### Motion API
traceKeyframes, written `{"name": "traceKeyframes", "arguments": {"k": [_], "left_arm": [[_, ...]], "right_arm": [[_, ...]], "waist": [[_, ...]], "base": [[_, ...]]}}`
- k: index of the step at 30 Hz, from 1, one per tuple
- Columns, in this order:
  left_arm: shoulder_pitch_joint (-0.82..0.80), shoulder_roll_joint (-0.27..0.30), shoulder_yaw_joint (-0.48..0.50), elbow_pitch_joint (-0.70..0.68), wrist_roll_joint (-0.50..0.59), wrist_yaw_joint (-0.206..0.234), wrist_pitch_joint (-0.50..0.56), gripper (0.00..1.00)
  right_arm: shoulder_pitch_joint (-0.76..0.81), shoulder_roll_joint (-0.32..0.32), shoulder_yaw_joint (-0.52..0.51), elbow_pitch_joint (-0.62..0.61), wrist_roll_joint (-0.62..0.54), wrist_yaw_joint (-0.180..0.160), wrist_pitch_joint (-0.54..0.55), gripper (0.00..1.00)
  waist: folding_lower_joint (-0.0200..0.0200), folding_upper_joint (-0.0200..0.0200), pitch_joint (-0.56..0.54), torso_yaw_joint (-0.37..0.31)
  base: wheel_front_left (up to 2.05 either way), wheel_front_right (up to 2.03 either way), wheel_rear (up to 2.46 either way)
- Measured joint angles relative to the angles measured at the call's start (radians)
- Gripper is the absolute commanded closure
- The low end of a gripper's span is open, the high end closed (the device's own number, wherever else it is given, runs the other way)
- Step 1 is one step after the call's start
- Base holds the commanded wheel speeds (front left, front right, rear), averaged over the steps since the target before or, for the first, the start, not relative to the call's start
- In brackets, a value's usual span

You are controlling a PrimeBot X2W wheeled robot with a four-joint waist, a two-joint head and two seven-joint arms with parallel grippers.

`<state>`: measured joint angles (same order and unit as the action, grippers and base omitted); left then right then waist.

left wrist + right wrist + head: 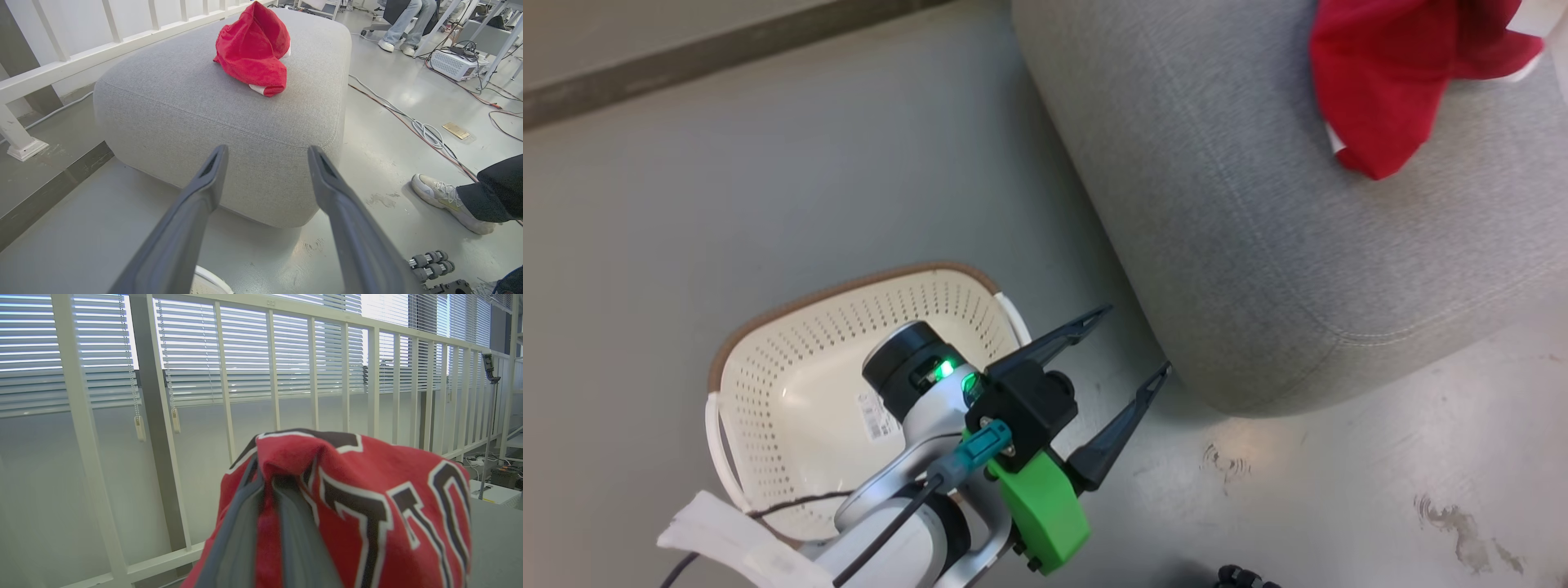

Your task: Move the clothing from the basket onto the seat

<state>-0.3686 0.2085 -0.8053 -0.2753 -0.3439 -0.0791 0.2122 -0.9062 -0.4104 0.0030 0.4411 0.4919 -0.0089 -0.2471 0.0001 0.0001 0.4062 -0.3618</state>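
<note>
The cream perforated basket (792, 384) stands on the floor at the lower left, and its inside looks bare apart from a label. My left gripper (1137, 340) hangs open and empty past the basket's right handle, pointing at the grey seat (1258, 245). In the left wrist view the open gripper (267, 149) faces the seat (184, 106), where a red garment (253, 53) with white trim lies heaped. Red clothing (1388, 73) shows on the seat's top right. My right gripper (265, 477) is shut on the red jersey (367, 522) with black-and-white lettering, held up before a railing.
A white railing (61, 65) runs behind the seat. Cables (425, 130) trail across the floor to its right. A person's shoe (445, 196) and dark trouser leg are close by, another person sits farther back (408, 20), and a white box (453, 63) stands there.
</note>
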Motion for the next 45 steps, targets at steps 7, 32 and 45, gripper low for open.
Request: {"name": "traceKeyframes", "arguments": {"k": [7, 32, 45], "left_arm": [[-0.039, 0.000, -0.006, -0.003, 0.007, -0.009, 0.013, 0.00], [-0.068, 0.003, -0.009, 0.044, 0.004, -0.023, -0.003, 0.00], [-0.068, 0.002, -0.008, 0.078, -0.005, -0.026, -0.046, 0.00]], "right_arm": [[-0.018, 0.002, 0.001, 0.122, 0.009, 0.017, 0.002, 1.00], [-0.051, 0.069, 0.037, 0.457, 0.060, 0.064, 0.087, 0.00], [-0.046, 0.105, 0.087, 0.547, 0.039, 0.092, 0.070, 0.00]], "waist": [[0.0000, 0.0000, 0.067, 0.027], [0.0000, 0.0000, 0.142, 0.080], [0.0000, 0.0000, 0.082, 0.068]], "base": [[0.00, 0.00, 0.00], [0.00, 0.00, 0.00], [0.00, 0.00, 0.00]]}}
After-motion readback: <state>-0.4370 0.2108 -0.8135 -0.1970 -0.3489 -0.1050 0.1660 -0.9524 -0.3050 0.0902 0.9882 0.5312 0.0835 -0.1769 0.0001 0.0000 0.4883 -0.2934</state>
